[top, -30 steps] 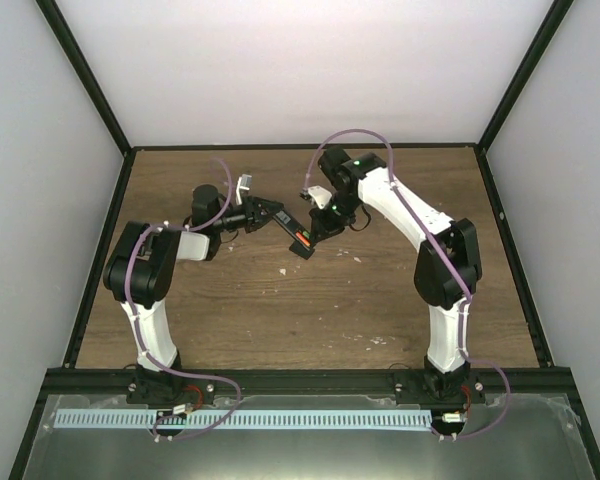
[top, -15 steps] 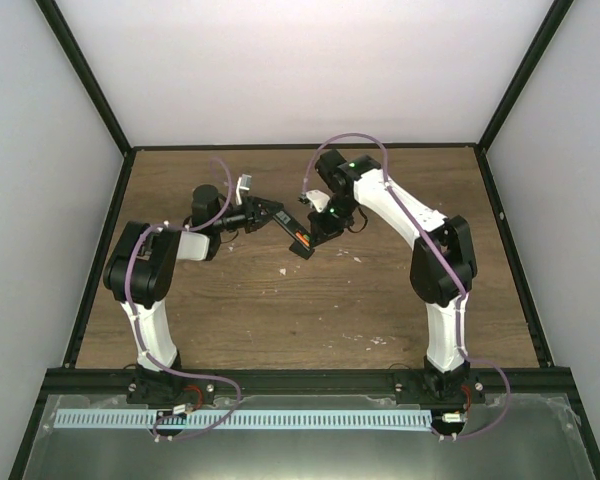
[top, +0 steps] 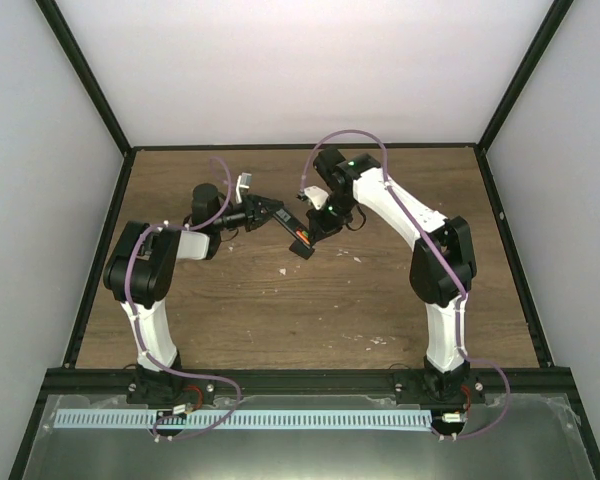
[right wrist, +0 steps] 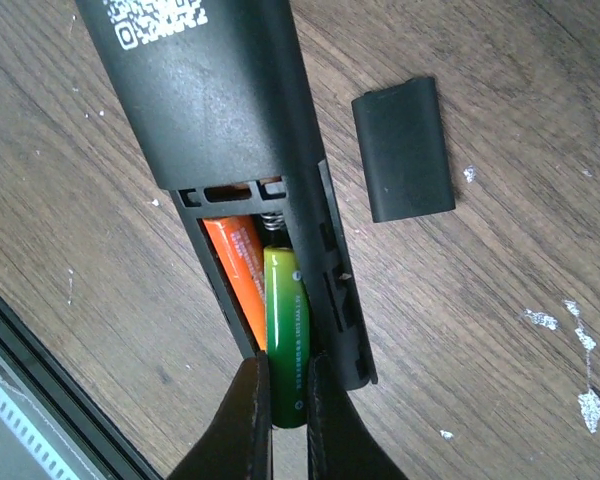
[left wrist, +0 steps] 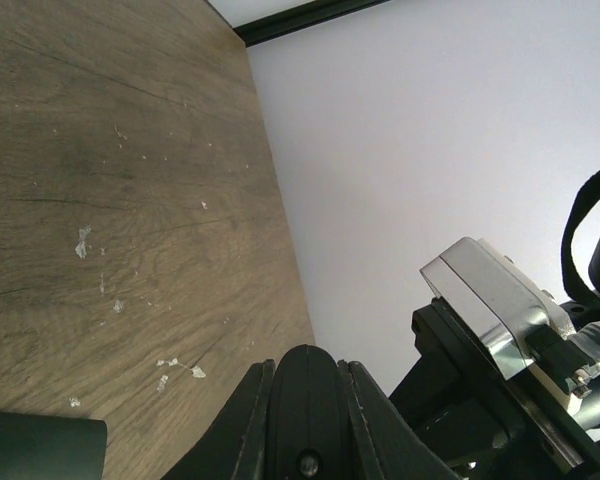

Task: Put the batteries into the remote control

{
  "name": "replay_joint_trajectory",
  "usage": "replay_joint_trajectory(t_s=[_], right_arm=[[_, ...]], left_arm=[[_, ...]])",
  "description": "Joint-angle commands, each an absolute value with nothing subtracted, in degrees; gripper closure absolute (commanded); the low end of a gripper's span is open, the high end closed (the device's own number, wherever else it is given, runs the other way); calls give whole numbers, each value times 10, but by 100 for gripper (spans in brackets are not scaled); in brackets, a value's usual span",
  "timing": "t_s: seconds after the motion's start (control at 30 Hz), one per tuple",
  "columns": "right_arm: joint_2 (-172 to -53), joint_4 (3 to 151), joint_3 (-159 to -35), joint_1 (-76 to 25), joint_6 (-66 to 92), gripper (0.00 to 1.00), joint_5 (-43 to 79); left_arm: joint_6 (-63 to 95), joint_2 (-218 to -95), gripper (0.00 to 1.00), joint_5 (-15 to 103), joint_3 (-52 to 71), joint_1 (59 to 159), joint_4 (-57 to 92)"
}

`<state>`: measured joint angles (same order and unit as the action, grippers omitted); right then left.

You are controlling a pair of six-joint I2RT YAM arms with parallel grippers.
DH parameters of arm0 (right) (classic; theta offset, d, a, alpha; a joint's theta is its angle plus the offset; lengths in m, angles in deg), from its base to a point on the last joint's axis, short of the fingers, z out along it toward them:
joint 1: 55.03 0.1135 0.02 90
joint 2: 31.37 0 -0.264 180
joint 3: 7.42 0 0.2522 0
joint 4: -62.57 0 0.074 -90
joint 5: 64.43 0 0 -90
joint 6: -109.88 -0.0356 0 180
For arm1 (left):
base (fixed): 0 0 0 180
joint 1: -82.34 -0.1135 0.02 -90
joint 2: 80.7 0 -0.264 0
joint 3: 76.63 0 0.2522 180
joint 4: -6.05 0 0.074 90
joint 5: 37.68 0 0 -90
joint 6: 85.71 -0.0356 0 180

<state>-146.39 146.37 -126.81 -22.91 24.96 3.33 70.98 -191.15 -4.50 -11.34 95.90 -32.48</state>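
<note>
My left gripper is shut on one end of the black remote control and holds it above the table. In the left wrist view the remote's rounded end sits between the left gripper's jaws. In the right wrist view the remote lies back side up with its battery bay open. An orange battery lies in the bay. My right gripper is shut on a green-ended battery, whose far end is in the bay beside the orange one, against the spring. The right gripper meets the remote from the right.
The small black battery cover lies flat on the wooden table in front of the remote's right end. A black piece shows at the lower left edge of the left wrist view. Pale chipped-wood specks dot the table.
The right gripper has shifted slightly left and back, closer along the remote. The remote has not moved with it. The left arm has hardly moved.
</note>
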Motion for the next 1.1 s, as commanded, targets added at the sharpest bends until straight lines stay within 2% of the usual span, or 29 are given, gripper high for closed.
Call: replay_joint_trajectory(t_s=[0.0,0.73,1.07], right_arm=[[-1465,1444,-1293,-225,247,98,51],[-1466,1415,-1300,-224,238,96,91],[-1463,1417,-1306,-224,244,92,129]], left_arm=[[723,-1918,100,-67,-100,965,-358],[786,-1918,100,-84,-97,966,-409],[816,-1920,100,-107,-97,965,-440]])
